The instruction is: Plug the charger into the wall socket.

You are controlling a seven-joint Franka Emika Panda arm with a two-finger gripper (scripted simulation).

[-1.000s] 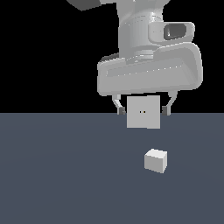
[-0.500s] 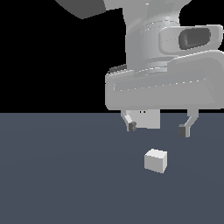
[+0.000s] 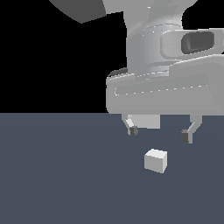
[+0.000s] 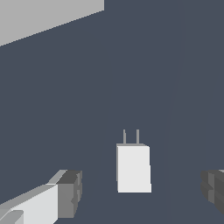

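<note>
The charger (image 3: 155, 160) is a small near-white cube lying on the dark floor. In the wrist view the charger (image 4: 133, 168) shows two thin prongs pointing toward the wall socket (image 4: 43, 15), a flat light-grey plate farther off. In the exterior view the socket is almost wholly hidden behind my hand; only a pale strip (image 3: 148, 122) shows between the fingers. My gripper (image 3: 159, 133) is open and empty, hovering just above and slightly behind the charger. In the wrist view the gripper (image 4: 141, 191) has its fingers (image 4: 65, 194) wide on either side of the charger, not touching it.
The dark grey floor (image 3: 57, 175) stretches flat around the charger. The background above it is black. The arm's bulky grey body (image 3: 166, 87) fills the upper part of the exterior view's right.
My gripper has come nearer to the camera and lower toward the charger, and its fingers have stayed wide open. It now covers the socket plate. The charger has not moved.
</note>
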